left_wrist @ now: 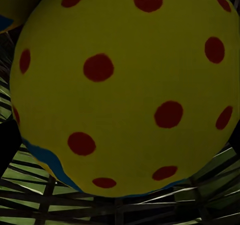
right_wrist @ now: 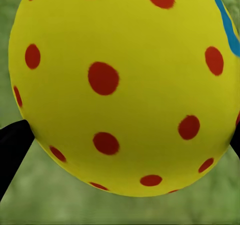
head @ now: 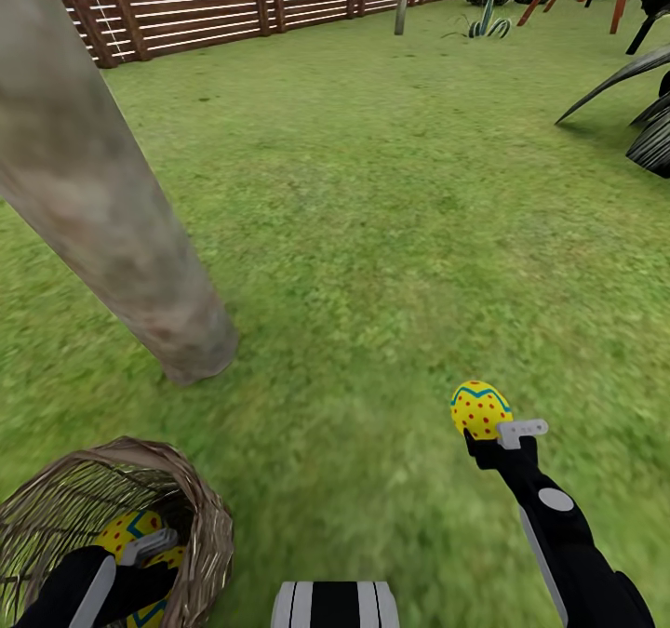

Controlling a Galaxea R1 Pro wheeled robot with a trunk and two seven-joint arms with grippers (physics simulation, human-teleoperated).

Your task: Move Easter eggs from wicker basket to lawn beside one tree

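1. The right gripper (head: 486, 434) pinches one egg (head: 480, 408) and holds it out over the lawn (head: 391, 219), some way right of the tree trunk (head: 112, 228). In the right wrist view this egg (right_wrist: 125, 85) sits between two dark fingertips (right_wrist: 12, 145) with blurred grass behind it, so it looks to be held above the ground, not set down.

2. The left gripper (head: 149, 546) is down inside the wicker basket (head: 209, 526), which stands on the grass near the foot of the trunk. Two more eggs (head: 128, 527) show in the basket around it.

3. By this showing, no egg lies beside the tree yet: one is out and in transit, two remain in the basket. All three placements are left to do.

4. The left wrist view has one egg (left_wrist: 125, 90) pressed close to the camera, a sliver of another at the corner, and woven basket wall (left_wrist: 100, 205) behind. Whether the left jaws are spread or already clamped on an egg cannot be told.

5. The basket is cut off by the picture's edge, and its floor is hidden by the left arm. The tree's crown is out of frame.
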